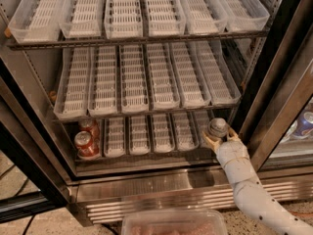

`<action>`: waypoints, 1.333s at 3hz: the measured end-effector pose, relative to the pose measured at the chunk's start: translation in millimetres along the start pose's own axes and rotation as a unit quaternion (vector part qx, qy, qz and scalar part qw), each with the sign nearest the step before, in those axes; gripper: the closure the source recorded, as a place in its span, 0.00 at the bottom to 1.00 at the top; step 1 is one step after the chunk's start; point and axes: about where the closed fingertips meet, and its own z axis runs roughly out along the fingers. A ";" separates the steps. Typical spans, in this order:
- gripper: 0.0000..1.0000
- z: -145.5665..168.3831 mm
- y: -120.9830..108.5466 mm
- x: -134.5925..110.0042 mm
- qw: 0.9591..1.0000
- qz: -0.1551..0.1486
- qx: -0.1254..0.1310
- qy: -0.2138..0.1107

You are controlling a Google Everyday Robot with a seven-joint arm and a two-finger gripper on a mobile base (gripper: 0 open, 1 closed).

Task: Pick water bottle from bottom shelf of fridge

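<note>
The water bottle (218, 127), clear with a pale cap seen from above, stands at the right end of the bottom shelf (139, 135) of the fridge (277, 77). My gripper (221, 137) reaches in from the lower right on a white arm. Its yellowish fingertips (210, 141) sit on either side of the bottle, shut on it. The bottle's lower body is hidden behind the gripper.
Two red soda cans (87, 140) stand at the left end of the bottom shelf. Two upper shelves carry long white slotted trays (132, 77). A steel sill (146, 180) fronts the cooler. A clear plastic tub (173, 222) is at the bottom edge. Cans (304, 124) show behind glass at right.
</note>
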 end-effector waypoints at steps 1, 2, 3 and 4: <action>1.00 0.0 2.0 0.3 1.000 0.002 0.004 0.004; 1.00 0.0 2.0 0.3 1.000 0.002 0.004 0.004; 1.00 0.5 3.0 0.1 1.000 0.002 0.004 0.004; 1.00 -0.3 4.4 -2.5 1.000 0.003 0.001 0.001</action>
